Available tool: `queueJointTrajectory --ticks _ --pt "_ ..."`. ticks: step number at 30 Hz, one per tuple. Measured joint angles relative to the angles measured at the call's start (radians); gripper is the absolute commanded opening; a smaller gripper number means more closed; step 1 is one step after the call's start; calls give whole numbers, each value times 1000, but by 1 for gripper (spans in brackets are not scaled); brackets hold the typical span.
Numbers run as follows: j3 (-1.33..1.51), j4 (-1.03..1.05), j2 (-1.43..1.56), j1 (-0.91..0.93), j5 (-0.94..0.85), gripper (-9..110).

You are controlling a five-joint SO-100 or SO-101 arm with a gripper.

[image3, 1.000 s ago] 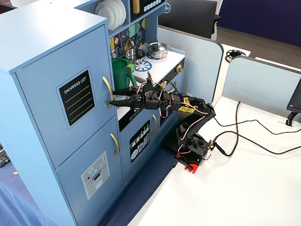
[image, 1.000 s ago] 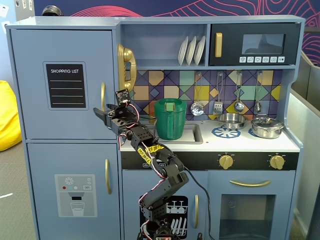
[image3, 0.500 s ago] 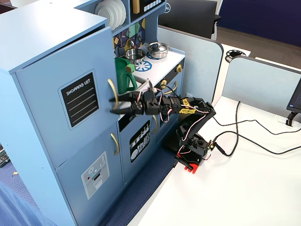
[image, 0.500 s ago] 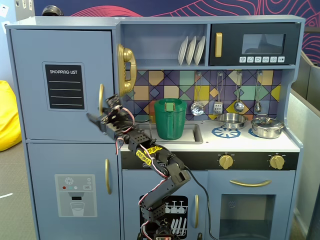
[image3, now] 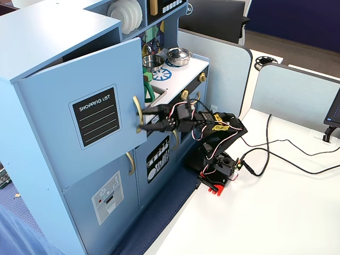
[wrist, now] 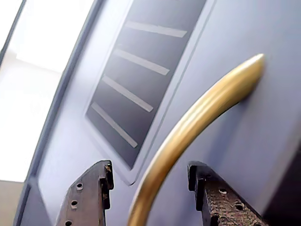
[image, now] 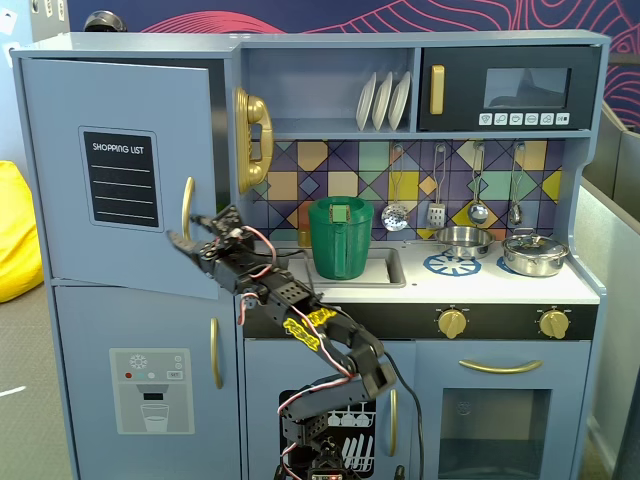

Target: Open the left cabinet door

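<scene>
The left cabinet door [image: 110, 110] is a grey-blue panel with a black "SHOPPING LIST" chalkboard [image: 120, 178] and a vertical gold bar handle [image: 186, 205]. It stands partly swung out from the cabinet, as both fixed views show [image3: 53, 95]. My gripper [image: 190, 235] is at the lower part of the handle [image3: 136, 111]. In the wrist view the gold handle [wrist: 197, 117] runs between the two fingers of the gripper [wrist: 149, 167]. The jaws stand apart on either side of it and do not press on it.
Below is the door with the ice dispenser picture [image: 150, 390]. A gold toy phone [image: 252, 140] hangs right of the open door. A green pitcher [image: 340, 238] sits in the sink. The arm's base [image3: 215, 175] stands on the white table with cables [image3: 276, 154].
</scene>
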Motion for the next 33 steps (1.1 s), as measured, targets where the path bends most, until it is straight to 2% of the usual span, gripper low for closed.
queueJointTrajectory --ticks 11,19,23,33 --pt "11 193 252 267 83 11" --pt "11 186 143 362 115 10" --pt "11 100 34 305 75 10" --pt "20 -21 -64 -32 -91 10"
